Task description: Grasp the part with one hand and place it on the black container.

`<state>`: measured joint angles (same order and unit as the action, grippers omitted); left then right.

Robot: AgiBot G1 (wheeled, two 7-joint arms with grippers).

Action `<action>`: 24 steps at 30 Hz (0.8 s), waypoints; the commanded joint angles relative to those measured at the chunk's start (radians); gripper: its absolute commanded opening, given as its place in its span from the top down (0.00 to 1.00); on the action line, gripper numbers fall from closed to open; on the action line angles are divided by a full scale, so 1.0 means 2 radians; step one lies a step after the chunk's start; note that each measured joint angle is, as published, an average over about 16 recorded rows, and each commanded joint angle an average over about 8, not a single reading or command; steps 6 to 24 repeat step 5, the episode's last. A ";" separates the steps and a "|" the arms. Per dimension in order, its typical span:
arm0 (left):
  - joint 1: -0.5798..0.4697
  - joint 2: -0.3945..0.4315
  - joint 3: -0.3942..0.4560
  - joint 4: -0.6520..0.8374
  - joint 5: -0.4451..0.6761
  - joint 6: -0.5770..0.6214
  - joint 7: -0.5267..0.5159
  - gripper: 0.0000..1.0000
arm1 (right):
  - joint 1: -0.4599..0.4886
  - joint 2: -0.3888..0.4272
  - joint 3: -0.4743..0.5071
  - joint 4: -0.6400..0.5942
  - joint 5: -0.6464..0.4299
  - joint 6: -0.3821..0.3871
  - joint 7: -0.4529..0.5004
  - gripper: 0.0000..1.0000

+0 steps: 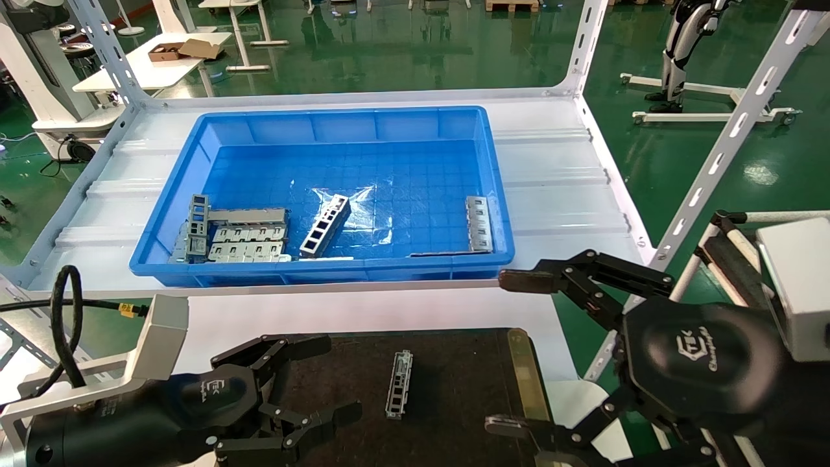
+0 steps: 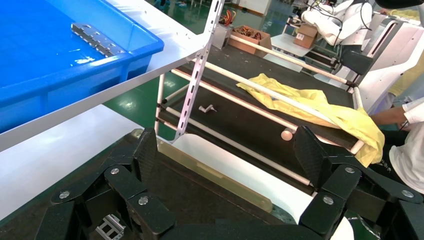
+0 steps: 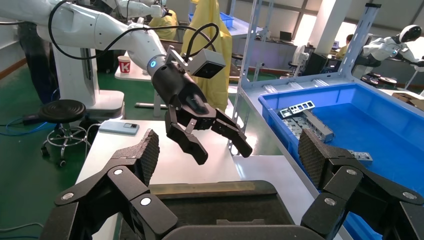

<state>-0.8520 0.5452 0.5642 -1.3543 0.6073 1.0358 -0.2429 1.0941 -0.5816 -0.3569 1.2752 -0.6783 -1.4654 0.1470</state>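
Observation:
The part (image 1: pixel 399 384), a slim silvery channel bar, lies flat on the black container (image 1: pixel 454 389) near the middle of its mat; nothing holds it. My left gripper (image 1: pixel 334 377) hovers open just left of the part, over the container's left side. My right gripper (image 1: pixel 506 353) is spread wide open over the container's right edge and its brass strip (image 1: pixel 522 376). In the left wrist view the left gripper (image 2: pixel 228 152) is open over the mat (image 2: pixel 200 200), the part (image 2: pixel 110 227) showing beside its linkage. The right wrist view shows the right gripper (image 3: pixel 230 152) empty above the container (image 3: pixel 210 200), facing the left gripper (image 3: pixel 210 135).
A blue bin (image 1: pixel 324 113) stands on the white shelf behind the container, holding a ladder-like bar (image 1: pixel 324 226) and perforated plates (image 1: pixel 249 243). A slanted perforated shelf upright (image 1: pixel 726 143) rises at the right. A yellow cloth (image 2: pixel 320 105) lies on a cart beyond.

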 commanded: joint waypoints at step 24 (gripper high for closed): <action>0.002 -0.001 -0.002 -0.001 -0.003 0.003 0.004 0.00 | 0.000 0.000 0.000 0.000 0.000 0.000 0.000 0.00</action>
